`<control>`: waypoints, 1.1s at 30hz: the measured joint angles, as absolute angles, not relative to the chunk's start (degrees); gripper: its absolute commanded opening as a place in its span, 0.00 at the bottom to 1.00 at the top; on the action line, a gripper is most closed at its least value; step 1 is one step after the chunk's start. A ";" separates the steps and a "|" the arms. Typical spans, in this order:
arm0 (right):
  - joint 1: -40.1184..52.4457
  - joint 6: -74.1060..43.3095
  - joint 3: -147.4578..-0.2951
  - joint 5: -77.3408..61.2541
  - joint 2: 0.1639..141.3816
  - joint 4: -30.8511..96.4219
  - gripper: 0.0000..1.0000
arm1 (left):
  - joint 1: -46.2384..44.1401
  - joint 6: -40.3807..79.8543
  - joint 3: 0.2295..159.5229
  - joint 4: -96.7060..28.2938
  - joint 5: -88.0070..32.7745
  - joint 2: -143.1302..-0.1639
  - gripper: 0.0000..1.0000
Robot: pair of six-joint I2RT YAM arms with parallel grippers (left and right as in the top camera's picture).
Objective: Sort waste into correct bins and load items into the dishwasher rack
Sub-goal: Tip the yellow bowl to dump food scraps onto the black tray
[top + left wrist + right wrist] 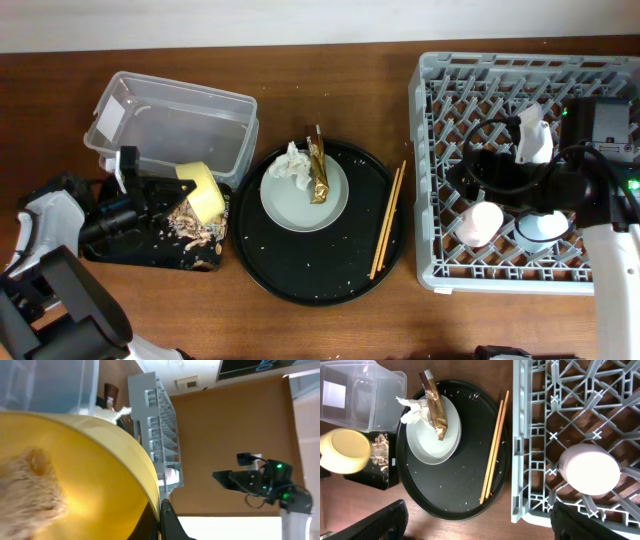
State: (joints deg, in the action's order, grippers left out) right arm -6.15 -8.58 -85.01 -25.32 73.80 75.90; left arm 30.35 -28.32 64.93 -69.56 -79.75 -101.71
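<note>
My left gripper [165,195] is shut on the rim of the small yellow bowl [205,190], tilted on its side over the shallow black tray [160,258]. Brownish food scraps [195,232] lie in that tray. In the left wrist view the bowl [75,475] fills the left half of the frame, its rim pinched between the fingers [159,520]. The grey-green plate [305,205] holds crumpled tissue [290,165] and the gold-brown wrapper [318,170]. Chopsticks [388,220] lie beside it. My right gripper [478,170] is open and empty above the grey rack [440,100], near the pink cup [478,222] and blue cup [545,228].
The clear tub [175,125] stands just behind the black tray. The plate and chopsticks sit in a big round black tray [320,265] with scattered crumbs, between the bins and the rack. Bare brown table lies along the front edge.
</note>
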 measured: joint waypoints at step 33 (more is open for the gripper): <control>-6.15 -8.56 -85.01 -25.32 73.80 76.49 0.94 | 10.85 -54.35 63.99 -94.87 -78.50 -99.50 0.00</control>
